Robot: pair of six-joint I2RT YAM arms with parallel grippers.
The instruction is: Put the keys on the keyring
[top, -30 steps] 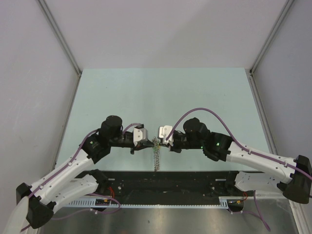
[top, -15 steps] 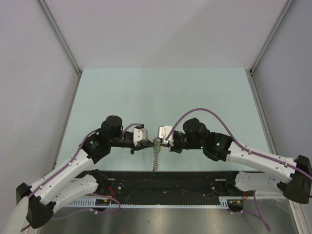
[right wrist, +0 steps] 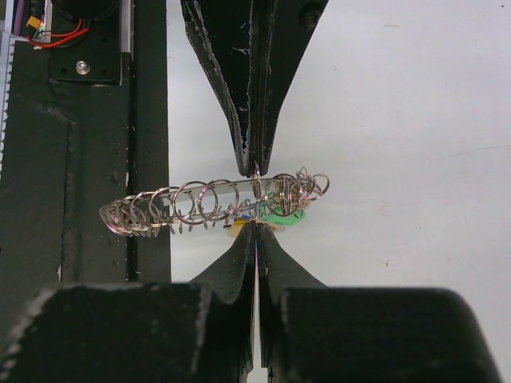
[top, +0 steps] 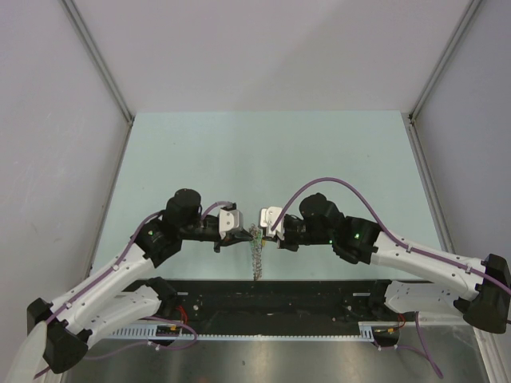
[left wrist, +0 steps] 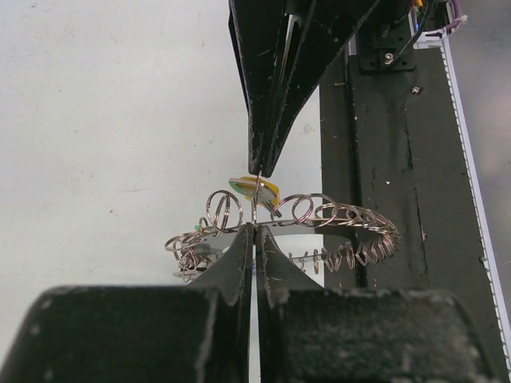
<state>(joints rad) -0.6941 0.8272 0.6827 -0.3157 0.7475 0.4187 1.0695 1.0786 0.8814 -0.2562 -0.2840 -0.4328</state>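
The keyring [top: 255, 257], a grey coil of many small loops, hangs between my two grippers above the table's near edge. In the left wrist view my left gripper [left wrist: 255, 228] is shut on one loop of the keyring [left wrist: 335, 215]. My right gripper [left wrist: 258, 171] faces it tip to tip. In the right wrist view my right gripper [right wrist: 255, 227] is shut at the yellow-orange head of the keys [right wrist: 242, 228], with the green head [right wrist: 284, 214] just beside it under the keyring [right wrist: 196, 201]. In the top view the left gripper [top: 244, 235] and the right gripper [top: 266, 234] almost touch. The tag is not clearly visible.
The pale green table [top: 263, 159] stretches away behind the grippers. A black base rail [top: 263, 299] runs along the near edge, right under the hanging end of the keyring. Grey walls enclose the left, right and back.
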